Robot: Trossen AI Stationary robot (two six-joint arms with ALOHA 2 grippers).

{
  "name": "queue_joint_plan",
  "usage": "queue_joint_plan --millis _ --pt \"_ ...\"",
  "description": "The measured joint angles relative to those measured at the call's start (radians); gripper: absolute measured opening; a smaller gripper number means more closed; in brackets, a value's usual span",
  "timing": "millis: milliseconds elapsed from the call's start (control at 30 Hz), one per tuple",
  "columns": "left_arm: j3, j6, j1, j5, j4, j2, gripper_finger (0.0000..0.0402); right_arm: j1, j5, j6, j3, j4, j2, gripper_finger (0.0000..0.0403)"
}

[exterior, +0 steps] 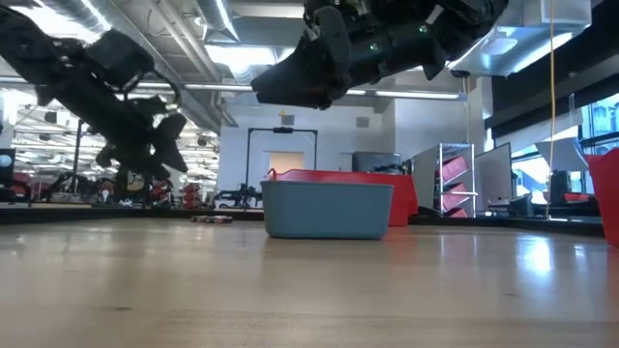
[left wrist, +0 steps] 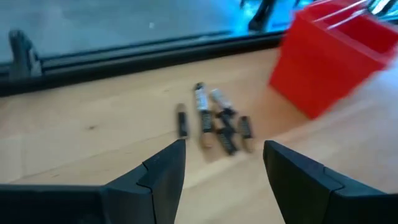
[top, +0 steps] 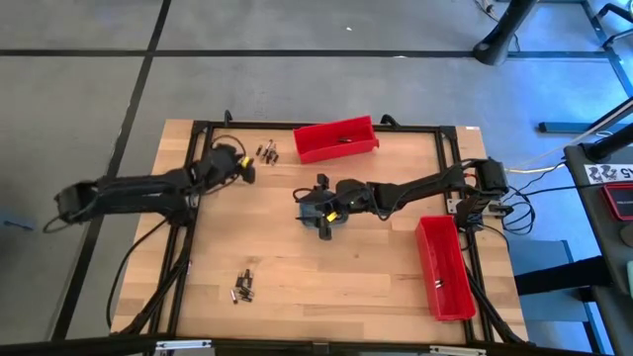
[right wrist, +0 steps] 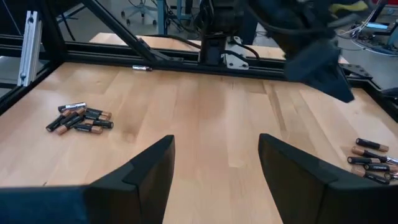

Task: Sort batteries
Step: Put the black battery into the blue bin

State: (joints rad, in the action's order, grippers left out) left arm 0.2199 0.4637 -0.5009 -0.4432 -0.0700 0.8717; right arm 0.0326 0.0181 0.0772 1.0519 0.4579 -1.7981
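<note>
Pale wood covers the desk (top: pixel 376 267), framed in black rail. One heap of batteries (left wrist: pixel 214 121) lies near the far red bin (top: pixel 336 138); the left claw (left wrist: pixel 224 165) hangs just short of it, jaws wide and empty. A second heap (top: pixel 243 287) sits near the front edge. The right claw (right wrist: pixel 214 165) hovers mid-desk over a grey-blue tray (exterior: pixel 327 208), also wide and empty. The cells lie tight together, so a careless pinch may, I'd guess, catch two or roll them.
</note>
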Motion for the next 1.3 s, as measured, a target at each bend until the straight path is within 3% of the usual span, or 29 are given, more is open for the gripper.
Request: queue_joint_plan --millis 200,300,667,900,1300 --pt "0.036 -0.051 -0.225 0.208 -0.140 0.179 0.0205 0.000 0.000 0.000 0.000 -0.003 0.000 0.0234" --pt "0.077 -0.065 -0.259 0.214 -0.237 0.313 0.0205 0.000 0.000 -0.001 0.000 -0.004 0.000 0.0234" --pt "0.286 -0.118 -0.314 0.273 -0.222 0.718 0.0204 0.000 0.000 -0.002 0.001 -0.020 0.000 0.0234" --pt "0.325 -0.136 -0.324 0.278 -0.173 0.742 0.0173 0.000 0.000 -0.015 0.001 -0.021 0.000 0.0234" --pt "0.328 -0.159 -0.326 0.266 -0.128 0.741 0.0057 0.000 0.000 -0.028 0.001 -0.040 -0.001 0.0234"
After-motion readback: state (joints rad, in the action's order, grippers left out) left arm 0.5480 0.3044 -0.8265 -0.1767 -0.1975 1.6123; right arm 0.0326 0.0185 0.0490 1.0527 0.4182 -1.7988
